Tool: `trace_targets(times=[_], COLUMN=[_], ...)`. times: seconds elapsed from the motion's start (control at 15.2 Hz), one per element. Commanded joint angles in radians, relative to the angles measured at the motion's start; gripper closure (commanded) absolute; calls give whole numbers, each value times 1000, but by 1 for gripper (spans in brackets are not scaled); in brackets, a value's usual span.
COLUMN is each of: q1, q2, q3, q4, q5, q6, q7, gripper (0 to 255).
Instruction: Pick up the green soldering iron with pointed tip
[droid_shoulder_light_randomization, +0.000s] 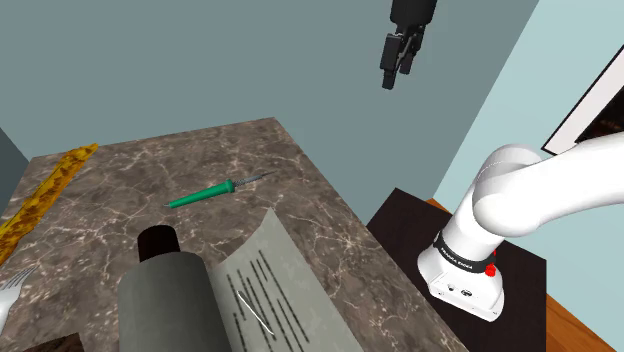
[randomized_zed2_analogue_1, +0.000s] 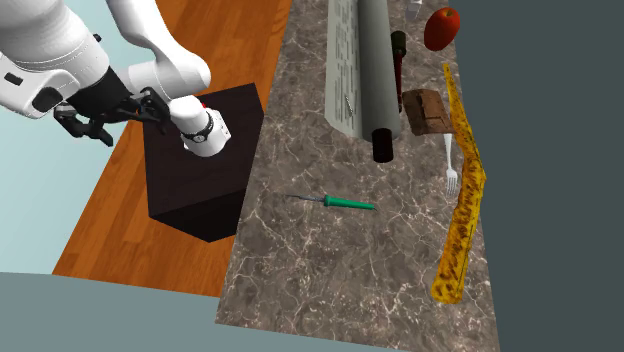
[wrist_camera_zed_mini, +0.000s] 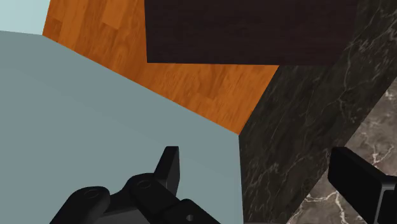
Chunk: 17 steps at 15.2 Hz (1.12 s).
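The green soldering iron (droid_shoulder_light_randomization: 210, 192) (randomized_zed2_analogue_1: 345, 202) lies flat on the dark marble counter (droid_shoulder_light_randomization: 120, 175) (randomized_zed2_analogue_1: 320, 270), its thin metal tip pointing toward the counter's edge on the arm's side. My black gripper (droid_shoulder_light_randomization: 393, 78) (randomized_zed2_analogue_1: 85, 128) hangs high in the air, well beyond that edge and far from the iron. In the wrist view the gripper (wrist_camera_zed_mini: 254, 156) is open, its fingers wide apart with nothing between them, over the counter's corner (wrist_camera_zed_mini: 299, 127), the wooden floor and a grey-blue wall.
A grey roll with a black cap (droid_shoulder_light_randomization: 170, 290) and a printed sheet (droid_shoulder_light_randomization: 270, 290) lie near the iron. A yellow patterned strip (randomized_zed2_analogue_1: 462, 190), a fork (randomized_zed2_analogue_1: 450, 170), a brown block (randomized_zed2_analogue_1: 425, 110) and a red fruit (randomized_zed2_analogue_1: 441, 28) line the far side. The dark stand (randomized_zed2_analogue_1: 200, 150) sits beside the counter.
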<state>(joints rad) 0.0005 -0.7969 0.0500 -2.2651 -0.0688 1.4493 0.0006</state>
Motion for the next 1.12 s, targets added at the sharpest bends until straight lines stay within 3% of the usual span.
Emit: trace_targets(times=[0.0,1.06], q1=[0,144], q2=[0,454], q3=[0,127], q4=[0,142], q5=[0,118], q6=[0,262], q7=[0,-70], gripper=[0,0])
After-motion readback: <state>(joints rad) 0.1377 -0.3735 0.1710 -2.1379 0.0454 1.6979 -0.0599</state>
